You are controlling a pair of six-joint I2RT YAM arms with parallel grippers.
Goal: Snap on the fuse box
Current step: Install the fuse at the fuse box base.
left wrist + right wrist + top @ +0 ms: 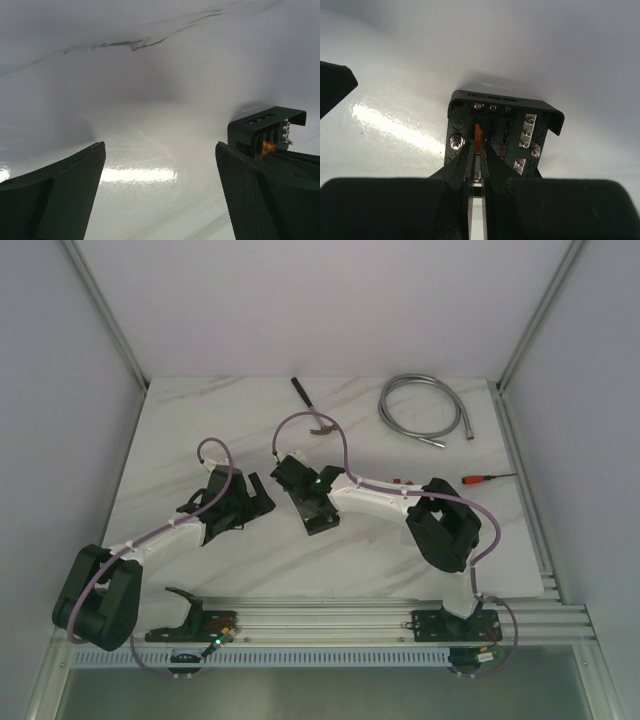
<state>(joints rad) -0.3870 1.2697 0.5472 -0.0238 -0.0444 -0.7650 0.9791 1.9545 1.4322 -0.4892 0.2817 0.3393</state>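
Squarely at right tool [476, 147] tips (pinched): orange fuse.

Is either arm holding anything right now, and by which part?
The right gripper pinches the orange fuse by its near end, in the fuse box. The left gripper is open, empty.

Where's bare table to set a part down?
Free: far-left corner left of the hammer; near strip between fuse box and rail. Crowded: centre, left end effector beside the box, right end effector gripping an orange fuse in it; far right: hose, screwdriver.
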